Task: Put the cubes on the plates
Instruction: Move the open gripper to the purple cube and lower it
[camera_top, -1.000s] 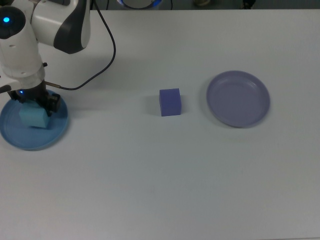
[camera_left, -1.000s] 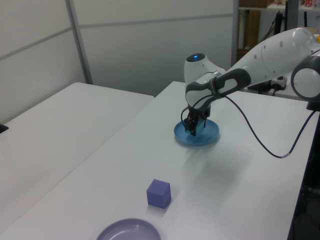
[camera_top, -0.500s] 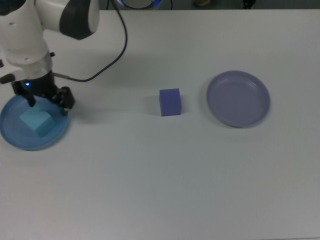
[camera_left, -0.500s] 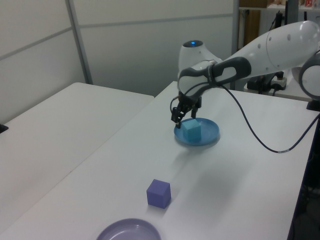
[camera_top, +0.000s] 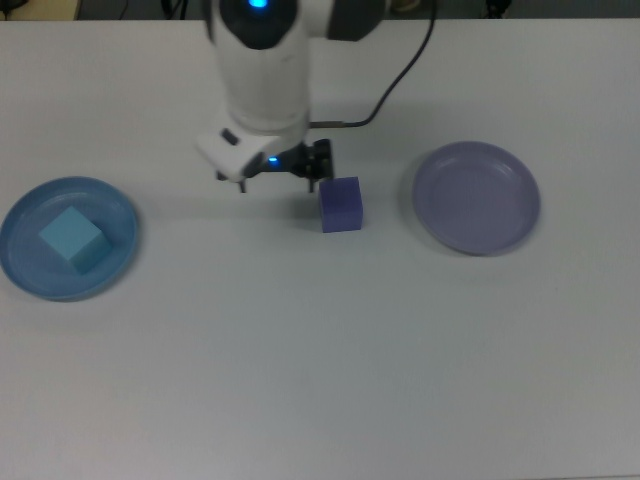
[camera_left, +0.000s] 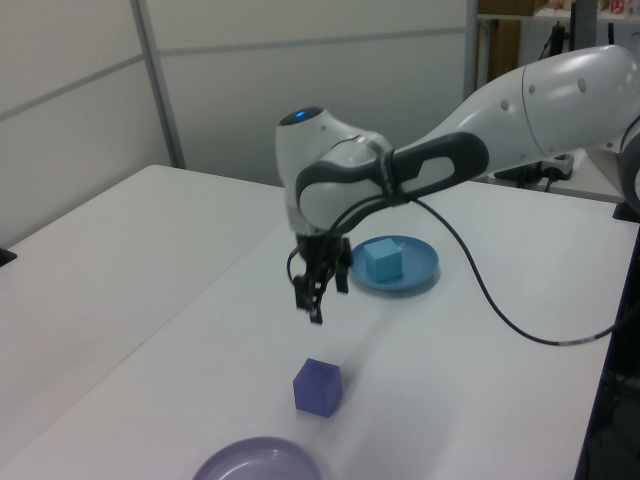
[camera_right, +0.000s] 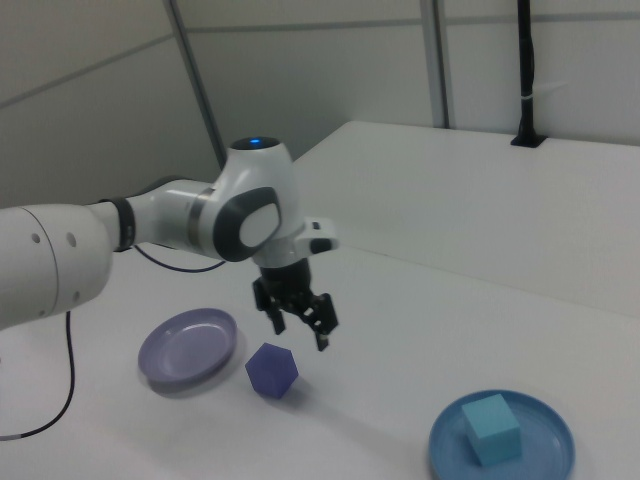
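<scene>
End effector (camera_left: 320, 292) open, empty, raised just beside indigo cube (camera_top: 341, 204) on worktop (camera_top: 320, 350). Centring over cube, square descent needed before closing. Cyan cube (camera_top: 72, 240) already on blue plate (camera_top: 20, 275); lavender plate (camera_top: 477, 197) empty.

White table (camera_top: 320, 380): matte, plain surface; extends across the whole top view.
Second white table (camera_left: 90, 270): beside the first at the left view's left, parted from it by a narrow dark gap.
Pale wall panels (camera_left: 300, 90): behind both tables, with grey vertical and horizontal seams.
Black upright post (camera_right: 527, 70): stands on a far tabletop at the right view's upper right.
Shelving with boxes (camera_left: 515, 40): partly visible at the left view's upper right.
</scene>
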